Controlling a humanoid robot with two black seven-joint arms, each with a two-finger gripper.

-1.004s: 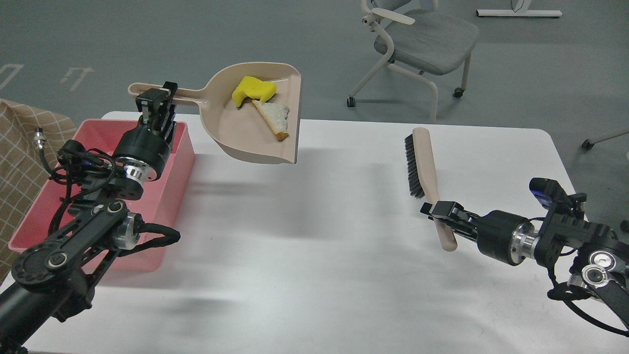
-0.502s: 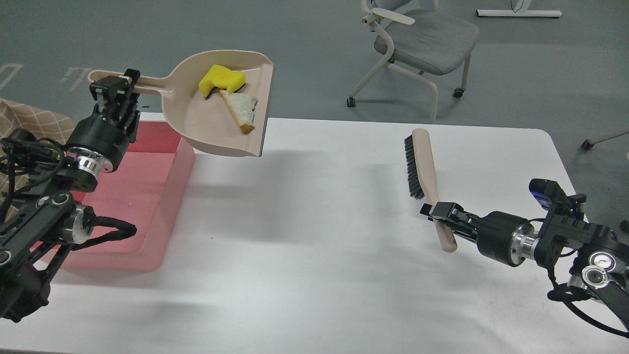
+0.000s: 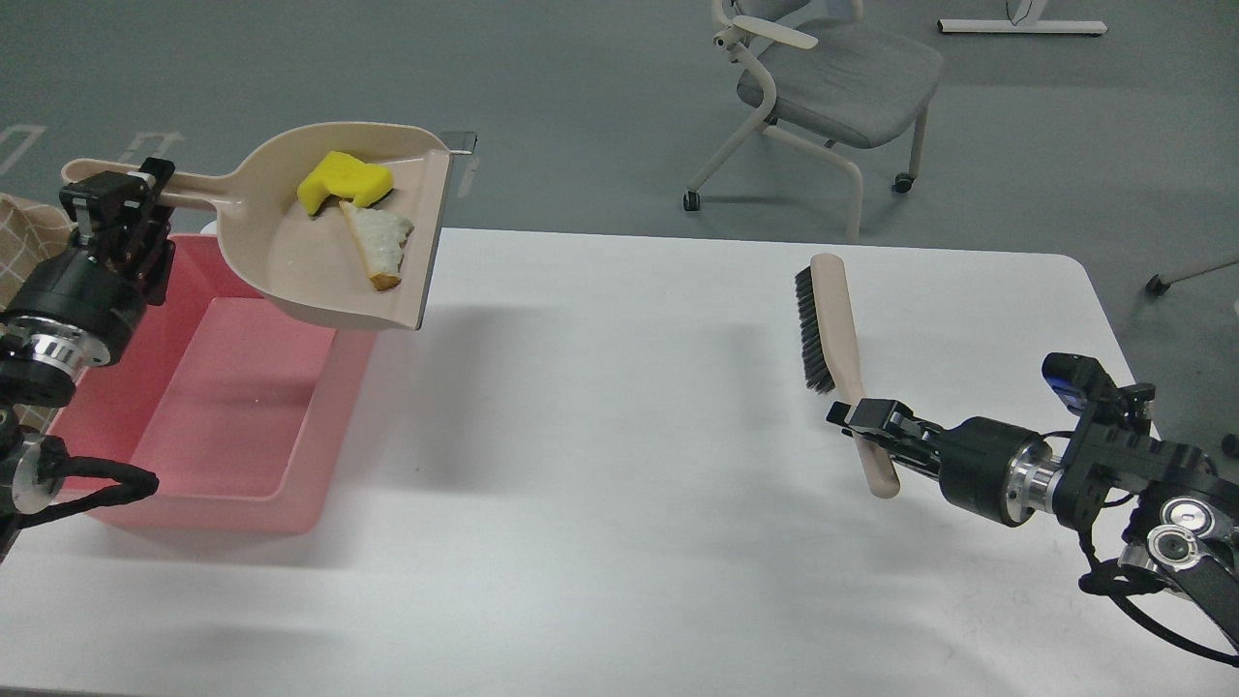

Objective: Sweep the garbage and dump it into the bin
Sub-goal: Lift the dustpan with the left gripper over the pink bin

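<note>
My left gripper (image 3: 118,201) is shut on the handle of the beige dustpan (image 3: 290,281), held in the air over the right far part of the pink bin (image 3: 208,484). In the pan lie the yellow sponge chunk (image 3: 344,180) and the torn white bread slice (image 3: 380,242). The bin's inside looks bare. My right gripper (image 3: 864,418) is shut on the handle of the beige brush (image 3: 831,324), whose black bristles face left; the brush is at the table's right side.
The white table (image 3: 629,465) carries the bin at the left. A grey office chair (image 3: 823,87) stands on the floor behind the table. A checked cloth (image 3: 24,237) shows at the far left edge.
My left arm has carried the dustpan with both scraps leftward, from over the table to over the bin. The right arm and brush have not moved.
</note>
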